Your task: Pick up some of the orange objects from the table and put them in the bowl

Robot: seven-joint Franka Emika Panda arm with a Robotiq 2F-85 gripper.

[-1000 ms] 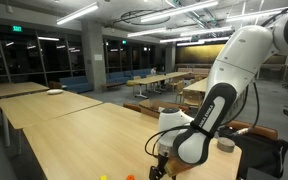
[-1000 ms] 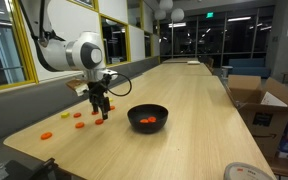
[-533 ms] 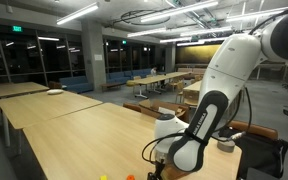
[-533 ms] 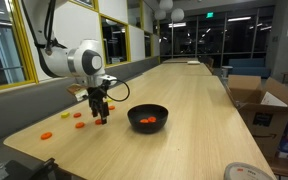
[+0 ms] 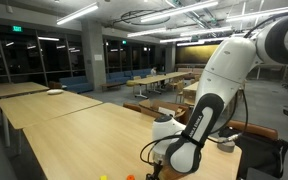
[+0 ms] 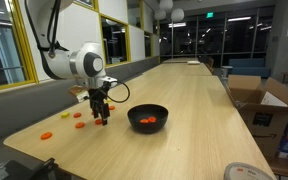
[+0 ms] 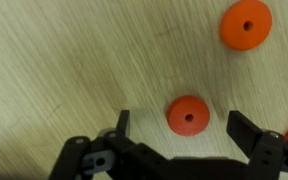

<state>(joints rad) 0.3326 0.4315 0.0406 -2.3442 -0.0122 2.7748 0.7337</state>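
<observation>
On table (image 7: pixel 64 60), wrist view: gripper (image 7: pixel 181 122) spread astride orange object (image 7: pixel 187 116); bowl (image 6: pixel 149 126) only in exterior view.

Cardboard boxes (image 6: pixel 262 105) stand on the floor near a blue seat (image 6: pixel 246 68).

The wrist view looks straight down, close onto the table (image 7: pixel 64 60) that both exterior views share from farther off.

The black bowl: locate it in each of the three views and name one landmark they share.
In an exterior view: the bowl sits near the picture's centre on the table.
In an exterior view: not visible; the table and the arm show.
Wrist view: not in it; orange pieces lie on the table.
Shared landmark: the table's pale wood top.
</observation>
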